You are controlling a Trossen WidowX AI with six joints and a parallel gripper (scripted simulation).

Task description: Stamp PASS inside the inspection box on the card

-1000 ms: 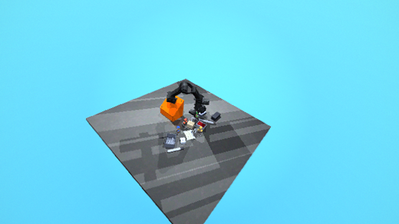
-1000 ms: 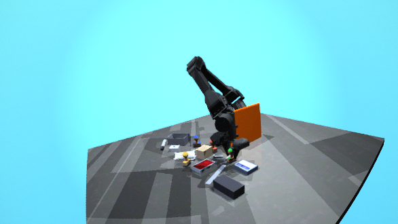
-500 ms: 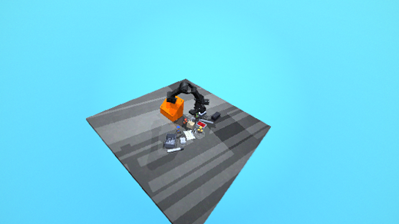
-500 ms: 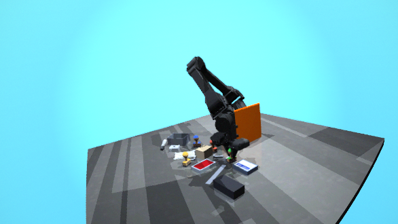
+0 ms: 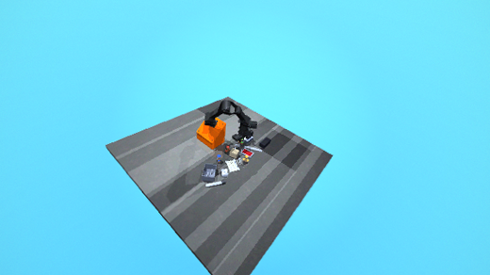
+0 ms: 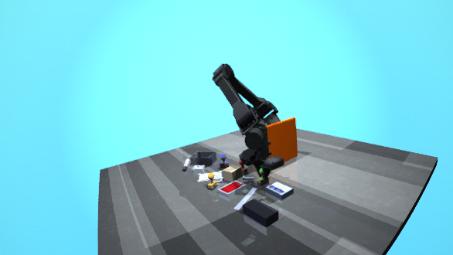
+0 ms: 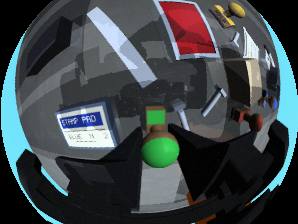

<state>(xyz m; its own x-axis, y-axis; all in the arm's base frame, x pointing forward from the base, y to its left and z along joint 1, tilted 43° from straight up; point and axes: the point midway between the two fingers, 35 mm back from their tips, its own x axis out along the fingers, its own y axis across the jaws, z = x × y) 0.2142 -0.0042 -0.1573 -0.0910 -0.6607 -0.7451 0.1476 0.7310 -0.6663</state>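
My gripper (image 6: 262, 166) (image 7: 154, 129) is shut on the green-knobbed stamp (image 6: 261, 170) (image 7: 160, 151), low at the bench; its base has a green patch, and no word is readable. The flat stamp pad (image 6: 279, 189) (image 7: 85, 127), labelled STAMP PAD, lies just left of the fingers in the wrist view. A red pad (image 5: 248, 153) (image 6: 232, 188) (image 7: 192, 30) in a pale tray lies farther out. The white card (image 5: 233, 165) (image 6: 206, 177) lies beyond the tan block; its inspection box cannot be made out.
A tan block (image 6: 232, 174) (image 7: 240, 80), red stamp (image 7: 256, 122), yellow stamp (image 6: 211, 182) and blue stamp (image 6: 223, 161) stand nearby. A pale strip (image 6: 244, 200) (image 7: 122, 46) and black block (image 6: 260, 212) lie near the pads. A grey bin (image 5: 208, 173) and orange panel (image 6: 283, 141) stand farther off.
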